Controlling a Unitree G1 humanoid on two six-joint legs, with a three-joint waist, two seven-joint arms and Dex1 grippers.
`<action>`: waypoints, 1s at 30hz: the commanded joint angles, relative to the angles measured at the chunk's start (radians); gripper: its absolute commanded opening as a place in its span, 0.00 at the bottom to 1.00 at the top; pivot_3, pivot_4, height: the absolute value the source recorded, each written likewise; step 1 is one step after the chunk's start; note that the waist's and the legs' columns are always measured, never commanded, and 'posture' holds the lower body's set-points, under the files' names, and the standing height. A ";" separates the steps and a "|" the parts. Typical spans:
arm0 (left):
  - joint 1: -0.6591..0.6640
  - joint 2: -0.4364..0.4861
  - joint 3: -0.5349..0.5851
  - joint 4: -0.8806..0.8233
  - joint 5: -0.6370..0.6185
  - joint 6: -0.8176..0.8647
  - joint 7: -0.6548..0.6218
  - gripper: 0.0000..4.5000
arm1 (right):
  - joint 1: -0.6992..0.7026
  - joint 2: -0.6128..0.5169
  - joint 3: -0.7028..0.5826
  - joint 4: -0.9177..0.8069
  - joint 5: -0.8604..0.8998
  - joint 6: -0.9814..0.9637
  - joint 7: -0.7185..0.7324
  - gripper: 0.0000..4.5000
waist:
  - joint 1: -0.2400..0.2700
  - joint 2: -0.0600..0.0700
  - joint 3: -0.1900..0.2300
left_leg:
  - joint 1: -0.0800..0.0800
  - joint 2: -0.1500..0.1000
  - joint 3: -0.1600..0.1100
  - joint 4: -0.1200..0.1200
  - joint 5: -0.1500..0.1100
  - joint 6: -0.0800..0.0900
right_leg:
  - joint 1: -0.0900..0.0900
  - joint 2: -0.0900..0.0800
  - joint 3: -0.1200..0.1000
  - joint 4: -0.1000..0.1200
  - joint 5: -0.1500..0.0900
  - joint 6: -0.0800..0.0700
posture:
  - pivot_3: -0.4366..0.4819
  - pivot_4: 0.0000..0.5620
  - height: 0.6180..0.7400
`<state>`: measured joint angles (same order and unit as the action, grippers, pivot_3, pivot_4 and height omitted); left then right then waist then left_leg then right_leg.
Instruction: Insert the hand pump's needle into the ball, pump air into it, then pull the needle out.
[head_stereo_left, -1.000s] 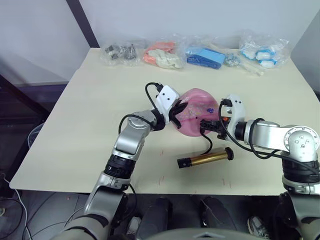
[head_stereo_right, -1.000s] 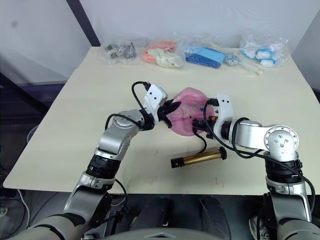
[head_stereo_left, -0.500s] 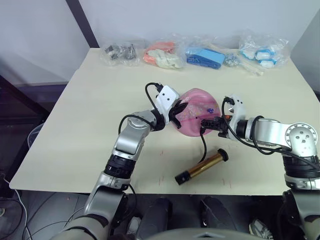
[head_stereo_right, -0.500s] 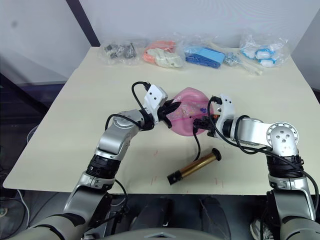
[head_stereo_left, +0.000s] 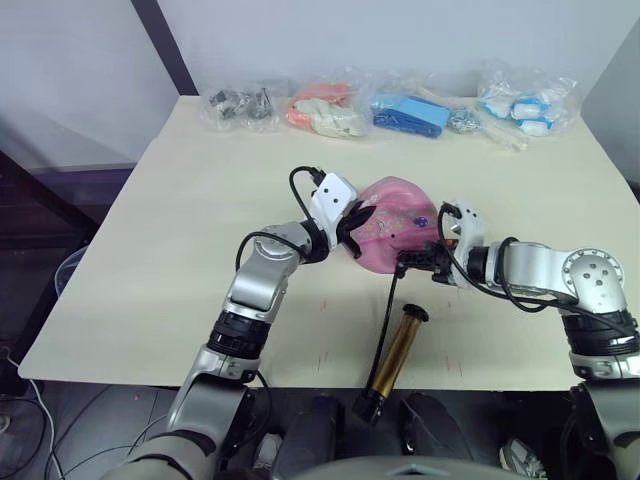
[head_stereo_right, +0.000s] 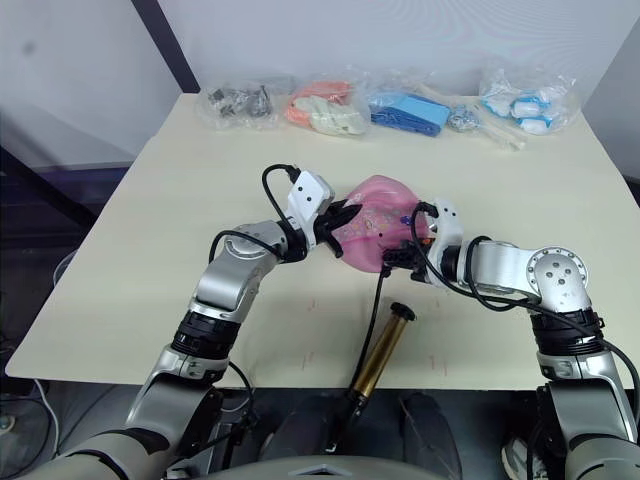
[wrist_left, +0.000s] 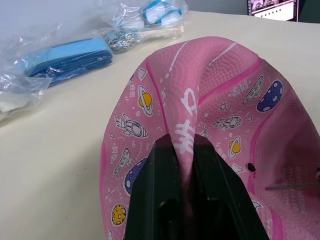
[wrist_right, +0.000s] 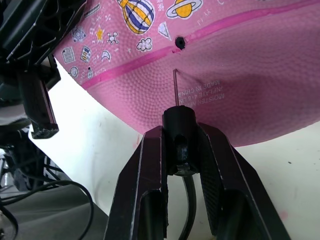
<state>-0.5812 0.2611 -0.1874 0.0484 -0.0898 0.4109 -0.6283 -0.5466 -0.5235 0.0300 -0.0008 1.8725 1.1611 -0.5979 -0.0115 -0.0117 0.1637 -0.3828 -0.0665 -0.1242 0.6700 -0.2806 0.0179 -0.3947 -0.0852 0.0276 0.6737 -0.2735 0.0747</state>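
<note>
The pink ball (head_stereo_left: 398, 215), dented like a bowl, rests mid-table. My left gripper (head_stereo_left: 351, 226) is shut on its folded rim, and that fold sits pinched between the black fingers (wrist_left: 161, 200). My right gripper (head_stereo_left: 414, 261) is shut on the black fitting of the needle (wrist_right: 175, 87). The pin points at the ball and its tip stands just short of the valve hole (wrist_right: 179, 43), outside it. The gold hand pump (head_stereo_left: 396, 345) lies on the table, pointing at the front edge, its black end overhanging. Its thin hose (head_stereo_left: 388, 305) runs up to the fitting.
Several clear bags of small items line the table's (head_stereo_left: 170, 260) far edge: dark parts (head_stereo_left: 243, 105), orange pieces (head_stereo_left: 322, 108), blue pieces (head_stereo_left: 410, 112), and white-blue pieces (head_stereo_left: 525, 100). The front edge runs beneath the pump's black end.
The pump has swung from lying crosswise to pointing at the front edge, its end now over it. My right gripper has shifted slightly toward the ball with the fitting. The left gripper has held still.
</note>
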 joint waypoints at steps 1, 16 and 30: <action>0.020 -0.006 -0.035 0.017 0.004 0.007 -0.019 0.01 | -0.023 -0.012 -0.019 -0.024 0.054 -0.040 0.004 0.07 | 0.000 0.000 0.000 | 0.000 0.000 0.000 0.000 0.000 0.000 | 0.000 0.000 0.000 0.000 0.000 0.000 | 0.48 0.27 1.00; 0.021 -0.005 -0.039 0.022 0.006 0.003 -0.027 0.01 | -0.006 -0.051 -0.013 -0.027 0.080 -0.078 0.003 0.07 | 0.001 0.000 0.000 | -0.001 0.000 0.000 0.000 0.000 0.000 | 0.000 0.000 0.000 -0.002 0.000 0.000 | 0.48 0.27 1.00; 0.033 0.001 -0.042 0.010 0.006 0.005 -0.032 0.01 | -0.015 -0.029 0.014 0.019 0.065 -0.079 -0.005 0.07 | 0.001 0.000 0.000 | -0.001 0.000 0.000 0.000 0.000 0.000 | 0.000 0.000 0.000 -0.002 0.000 0.000 | 0.48 0.27 1.00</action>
<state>-0.5753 0.2655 -0.1878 0.0492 -0.0887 0.4018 -0.6372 -0.5458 -0.5540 0.0424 0.0218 1.9288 1.0906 -0.5992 -0.0106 -0.0116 0.1638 -0.3836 -0.0665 -0.1245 0.6699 -0.2806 0.0181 -0.3948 -0.0853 0.0271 0.6722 -0.2735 0.0747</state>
